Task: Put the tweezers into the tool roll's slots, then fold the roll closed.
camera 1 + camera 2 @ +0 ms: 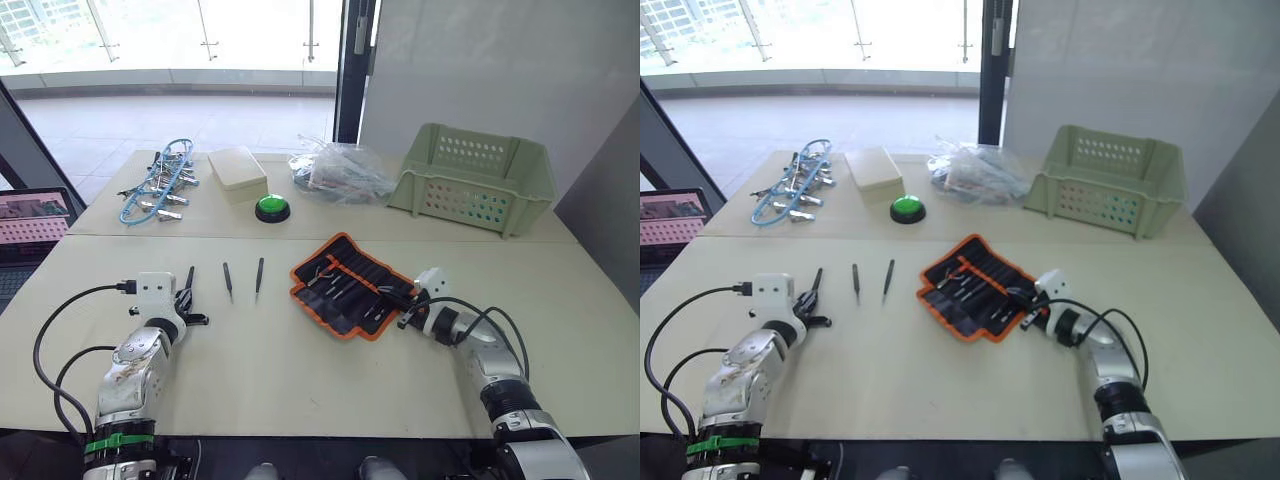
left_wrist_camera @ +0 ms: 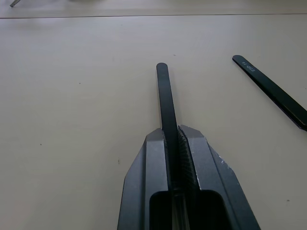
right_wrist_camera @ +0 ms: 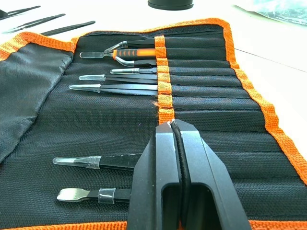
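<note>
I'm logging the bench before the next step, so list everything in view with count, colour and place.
loose tweezers: two, black, on the table left of the roll.
held tweezers: one, black, in the left tool.
tool roll: one, black with orange edging, open, table centre-right; several tools in its slots.
button: one, green, far table.
box: one, cream, beside the button.
clips with cables: a bunch, silver and blue, far left.
plastic bag: one, clear, far centre.
basket: one, green, far right.
left tool: shut on tweezers.
right tool: shut on nothing, over the roll.
</note>
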